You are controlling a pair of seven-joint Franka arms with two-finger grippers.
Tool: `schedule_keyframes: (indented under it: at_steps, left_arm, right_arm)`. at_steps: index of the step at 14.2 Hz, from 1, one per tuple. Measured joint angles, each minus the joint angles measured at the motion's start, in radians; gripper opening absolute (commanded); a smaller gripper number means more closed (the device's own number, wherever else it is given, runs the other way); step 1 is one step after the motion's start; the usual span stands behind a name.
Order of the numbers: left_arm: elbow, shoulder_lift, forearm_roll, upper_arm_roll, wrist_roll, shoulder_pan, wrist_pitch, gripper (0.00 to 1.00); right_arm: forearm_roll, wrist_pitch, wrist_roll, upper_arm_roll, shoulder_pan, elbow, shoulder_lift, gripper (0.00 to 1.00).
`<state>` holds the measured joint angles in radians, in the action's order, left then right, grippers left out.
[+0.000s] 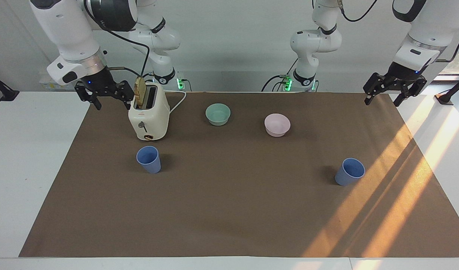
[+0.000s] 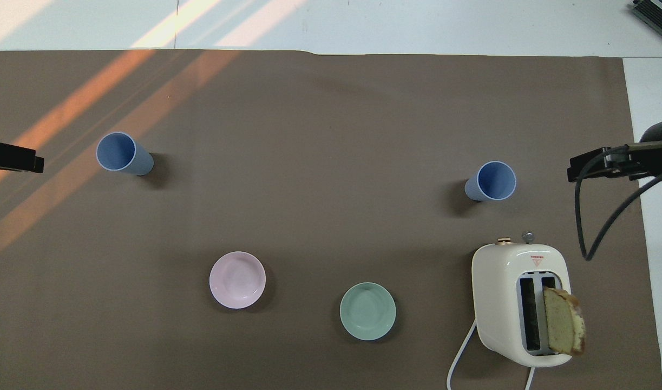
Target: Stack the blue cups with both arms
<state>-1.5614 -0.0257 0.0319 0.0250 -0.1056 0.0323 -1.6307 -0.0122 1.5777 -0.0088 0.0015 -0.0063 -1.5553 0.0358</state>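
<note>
Two blue cups stand upright and apart on the brown mat. One cup [image 1: 149, 159] [image 2: 491, 181] is just farther from the robots than the toaster. The other cup [image 1: 350, 171] [image 2: 122, 153] stands toward the left arm's end, beside a band of sunlight. My right gripper [image 1: 109, 102] [image 2: 596, 167] hangs open and empty over the mat's edge beside the toaster. Also open and empty, my left gripper [image 1: 381, 100] [image 2: 14, 162] hangs over the mat's corner at its own end. Neither gripper touches a cup.
A cream toaster [image 1: 148, 116] [image 2: 520, 303] with a bread slice [image 1: 140, 92] sticking out stands near the right arm. A mint-green bowl [image 1: 218, 114] [image 2: 367, 311] and a pale pink bowl [image 1: 277, 124] [image 2: 237, 279] sit nearer to the robots than the cups.
</note>
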Motion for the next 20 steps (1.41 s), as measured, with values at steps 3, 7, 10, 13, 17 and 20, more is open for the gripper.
schedule_keyframes:
  at_steps: [3, 7, 10, 13, 17, 20]
  left_arm:
    - [-0.001, 0.003, 0.0, 0.001, -0.002, 0.0, 0.0, 1.0]
    - [-0.002, 0.004, 0.0, 0.001, -0.003, 0.0, -0.003, 1.0]
    - [-0.002, 0.006, 0.0, 0.001, -0.003, 0.0, -0.004, 1.0]
    - [-0.002, 0.012, 0.0, 0.0, -0.004, 0.0, -0.004, 1.0]
    - [-0.002, 0.012, 0.0, 0.0, -0.004, 0.0, -0.004, 1.0]
    - [-0.003, 0.012, 0.0, 0.0, -0.004, 0.0, -0.004, 1.0]
  right_arm:
    - [0.0, 0.0, 0.0, 0.0, 0.0, 0.0, 0.0, 1.0]
    - [0.0, 0.0, 0.0, 0.0, 0.0, 0.0, 0.0, 1.0]
    - [0.0, 0.0, 0.0, -0.001, 0.0, 0.0, 0.0, 1.0]
    - [0.0, 0.0, 0.001, -0.012, -0.004, 0.0, 0.0, 1.0]
    - [0.0, 0.027, 0.001, -0.012, -0.005, -0.001, 0.0, 1.0]
    - [0.0, 0.045, 0.001, -0.012, -0.005, -0.005, 0.0, 1.0]
